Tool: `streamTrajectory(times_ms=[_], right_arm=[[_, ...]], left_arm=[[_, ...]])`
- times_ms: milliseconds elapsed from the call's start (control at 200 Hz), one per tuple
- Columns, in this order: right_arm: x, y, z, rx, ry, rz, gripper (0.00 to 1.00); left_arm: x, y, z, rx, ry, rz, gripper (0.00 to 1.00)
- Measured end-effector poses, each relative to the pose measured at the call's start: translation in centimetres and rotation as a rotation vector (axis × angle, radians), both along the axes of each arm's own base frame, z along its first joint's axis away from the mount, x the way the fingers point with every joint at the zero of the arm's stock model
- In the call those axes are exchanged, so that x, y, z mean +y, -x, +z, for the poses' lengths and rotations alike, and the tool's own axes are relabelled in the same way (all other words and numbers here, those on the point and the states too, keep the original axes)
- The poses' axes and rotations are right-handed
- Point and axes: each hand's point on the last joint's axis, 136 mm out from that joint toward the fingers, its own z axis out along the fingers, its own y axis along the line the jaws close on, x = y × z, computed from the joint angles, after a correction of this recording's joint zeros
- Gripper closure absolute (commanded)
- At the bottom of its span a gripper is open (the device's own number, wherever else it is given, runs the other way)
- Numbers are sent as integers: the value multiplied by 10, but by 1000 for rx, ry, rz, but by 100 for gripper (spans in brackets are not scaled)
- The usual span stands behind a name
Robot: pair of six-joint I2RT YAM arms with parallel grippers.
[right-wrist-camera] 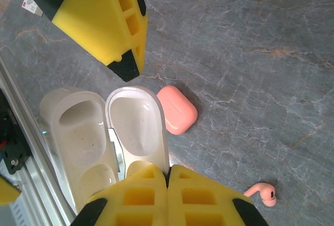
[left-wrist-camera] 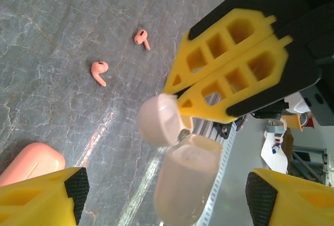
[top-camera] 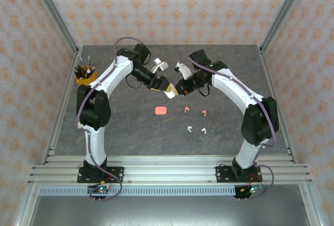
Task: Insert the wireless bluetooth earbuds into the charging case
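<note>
We found a grey marbled table carrying a closed coral-pink case near its middle, with two coral-pink earbuds lying apart to the right of it. Two white earbuds lay nearer the front edge, and an orange pot of tools stood at the left rear.

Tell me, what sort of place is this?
Probably a robotics lab test booth: a left arm and right arm bolted to a metal rail, a table boxed in by patterned panels, and loose earbuds.
</note>
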Motion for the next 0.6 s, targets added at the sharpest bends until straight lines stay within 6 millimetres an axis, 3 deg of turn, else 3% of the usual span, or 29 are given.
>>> streamTrajectory(times_ms=[230,601], right_arm=[[2,3,0,5,7,15,100],[8,12,-1,15,20,52,100]], left_arm=[[1,11,2,26,13,-34,30],[0,17,-2,59,28,-62,37]])
